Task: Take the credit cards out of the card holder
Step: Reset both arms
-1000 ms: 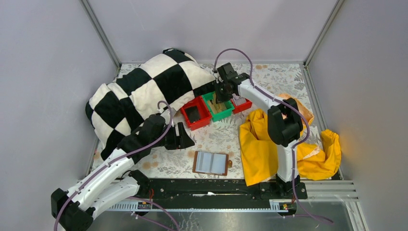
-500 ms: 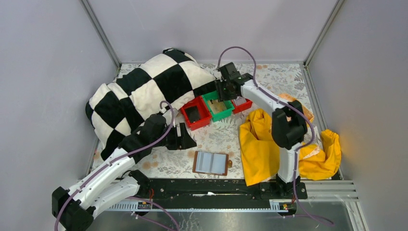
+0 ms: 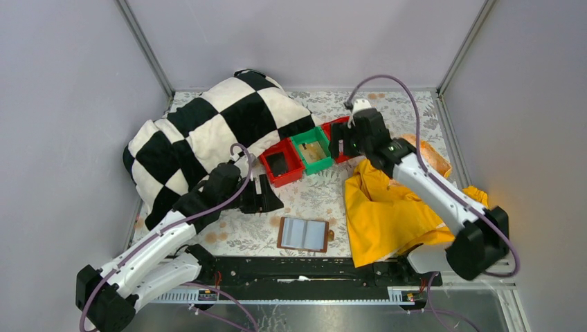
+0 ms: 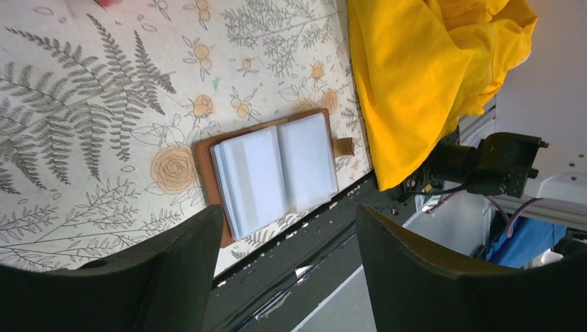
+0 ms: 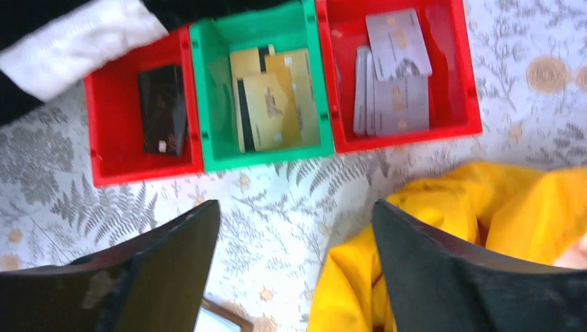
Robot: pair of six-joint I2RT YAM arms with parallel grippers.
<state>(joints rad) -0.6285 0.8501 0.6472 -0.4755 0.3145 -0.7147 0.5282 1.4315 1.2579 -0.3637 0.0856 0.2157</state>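
The card holder (image 3: pixel 303 234) lies open near the table's front edge, pale grey pockets up inside a brown border, and fills the middle of the left wrist view (image 4: pixel 273 169). Gold credit cards (image 5: pixel 273 100) lie in the green bin (image 5: pixel 249 158). Grey credit cards (image 5: pixel 391 76) lie in the right red bin (image 5: pixel 408 137). My right gripper (image 3: pixel 344 142) hovers open and empty beside the bins (image 5: pixel 294 207). My left gripper (image 3: pixel 266 196) hangs open above the table left of the holder (image 4: pixel 289 214), holding nothing.
A left red bin (image 5: pixel 145 173) holds a dark card (image 5: pixel 163 111). A yellow cloth (image 3: pixel 387 214) is bunched right of the holder, under the right arm. A black-and-white checkered blanket (image 3: pixel 208 138) is heaped at the back left, against the bins.
My right gripper has opened and drawn away from over the green bin to the right, the arm swinging out over the yellow cloth. The left arm has barely moved.
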